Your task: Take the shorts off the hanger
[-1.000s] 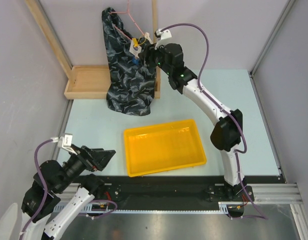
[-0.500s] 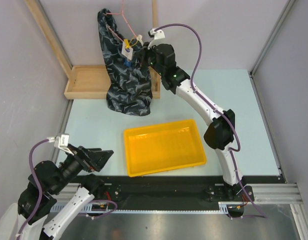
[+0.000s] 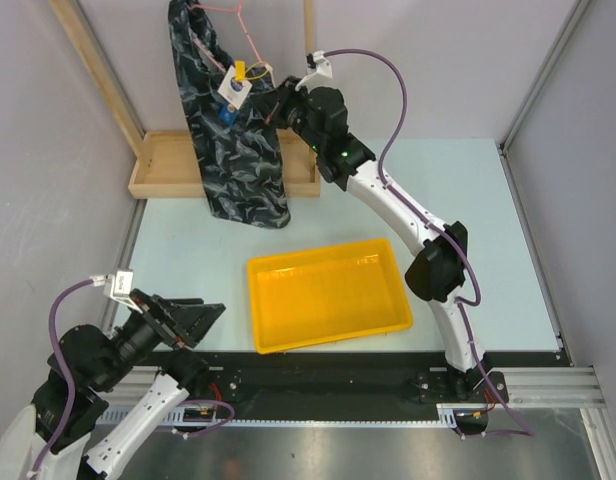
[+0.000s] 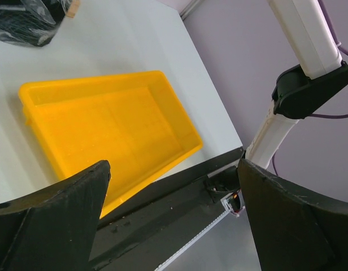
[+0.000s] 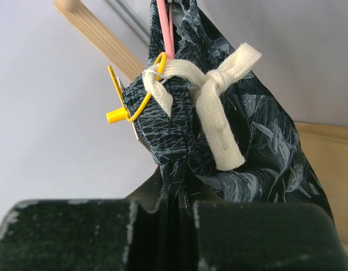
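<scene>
The black shorts (image 3: 233,150) with a pale wavy print hang from the pink wire hanger (image 3: 228,12) at the back, their hem hanging past the wooden tray's front edge. White, yellow and blue tags (image 3: 231,90) dangle near the waistband. My right gripper (image 3: 278,105) is shut on a fold of the waistband (image 5: 182,164), just below the knotted white drawstring (image 5: 213,113) and a yellow tag loop (image 5: 129,107). The hanger wire (image 5: 165,28) runs up above the pinch. My left gripper (image 3: 193,320) stands open and holds nothing, near the table's front left; in its wrist view the left gripper (image 4: 174,169) hovers over the front rail.
A yellow tray (image 3: 333,250) lies mid-table, also in the left wrist view as the yellow tray (image 4: 106,130). A shallow wooden tray (image 3: 168,165) sits under the shorts. Wooden posts (image 3: 98,75) and grey walls close in the back. The right arm's lower links (image 4: 304,68) rise at the front right.
The right gripper has shut on the shorts' waistband and moved up and to the left, swinging shorts and hanger leftward. The left arm has risen slightly toward the near left corner.
</scene>
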You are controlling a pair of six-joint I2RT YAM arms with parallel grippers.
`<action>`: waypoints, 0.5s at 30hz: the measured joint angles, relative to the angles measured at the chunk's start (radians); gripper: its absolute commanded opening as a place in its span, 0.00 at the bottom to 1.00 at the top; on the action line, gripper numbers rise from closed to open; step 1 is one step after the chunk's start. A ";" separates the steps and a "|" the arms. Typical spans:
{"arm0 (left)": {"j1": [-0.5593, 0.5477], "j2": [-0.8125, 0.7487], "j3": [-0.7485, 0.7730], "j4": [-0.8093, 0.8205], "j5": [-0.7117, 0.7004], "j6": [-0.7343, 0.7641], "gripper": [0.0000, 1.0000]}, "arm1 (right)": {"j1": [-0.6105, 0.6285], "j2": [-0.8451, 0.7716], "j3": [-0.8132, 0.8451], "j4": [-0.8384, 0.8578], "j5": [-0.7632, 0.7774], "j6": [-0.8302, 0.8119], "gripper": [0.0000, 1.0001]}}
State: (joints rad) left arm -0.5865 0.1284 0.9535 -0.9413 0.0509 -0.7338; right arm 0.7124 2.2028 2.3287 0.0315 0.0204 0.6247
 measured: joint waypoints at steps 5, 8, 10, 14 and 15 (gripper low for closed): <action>0.000 -0.002 0.006 -0.003 0.010 -0.019 1.00 | 0.006 0.000 0.088 0.033 -0.009 0.087 0.00; 0.000 -0.004 0.012 -0.005 0.013 -0.027 1.00 | 0.009 0.000 0.113 0.039 -0.009 0.122 0.00; 0.000 -0.004 0.024 -0.008 0.014 -0.028 1.00 | 0.013 0.000 0.114 0.024 -0.009 0.135 0.00; 0.000 -0.004 0.066 -0.014 0.017 -0.034 1.00 | 0.024 -0.040 0.041 0.024 -0.023 0.143 0.00; 0.000 -0.004 0.078 -0.014 0.018 -0.035 1.00 | 0.028 -0.071 -0.008 0.027 -0.027 0.144 0.00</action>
State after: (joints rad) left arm -0.5865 0.1242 1.0313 -0.9554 0.0685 -0.7689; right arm 0.7403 2.1315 2.3211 0.0582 -0.0067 0.7685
